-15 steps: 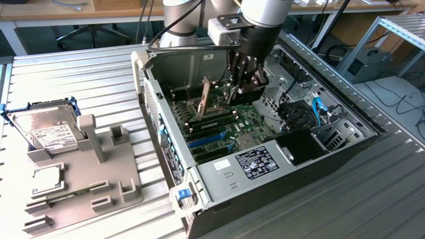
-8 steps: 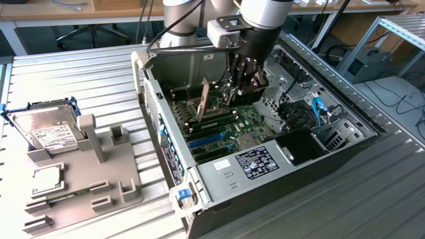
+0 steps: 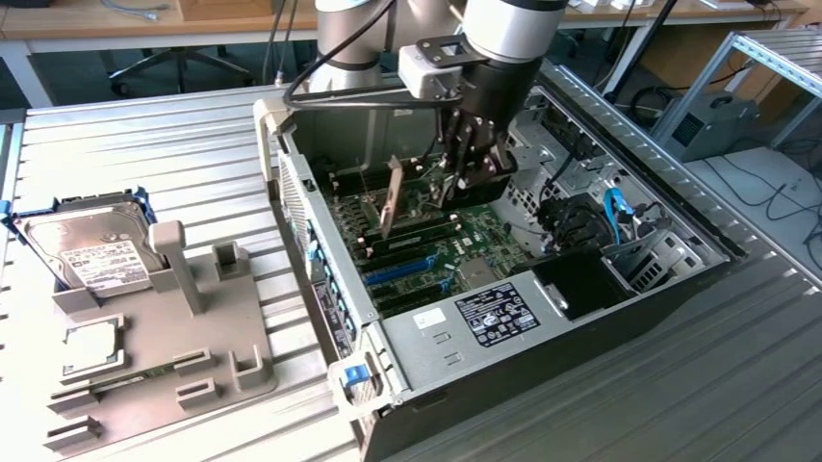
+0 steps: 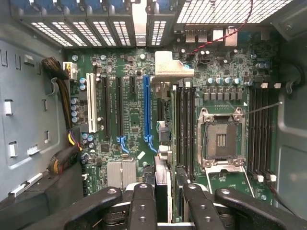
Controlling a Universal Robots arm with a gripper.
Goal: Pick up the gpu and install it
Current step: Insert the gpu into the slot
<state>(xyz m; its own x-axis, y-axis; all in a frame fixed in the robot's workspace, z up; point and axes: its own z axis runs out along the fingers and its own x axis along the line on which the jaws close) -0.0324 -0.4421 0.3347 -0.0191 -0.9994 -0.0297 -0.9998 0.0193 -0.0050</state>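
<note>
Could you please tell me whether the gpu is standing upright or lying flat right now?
Upright: the gpu stands on edge inside the computer case, above the motherboard, with the gripper beside it.

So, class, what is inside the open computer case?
A green motherboard with a blue slot and processor socket, and the gpu standing on edge. The tool hangs inside, covering the board beneath it.
</note>
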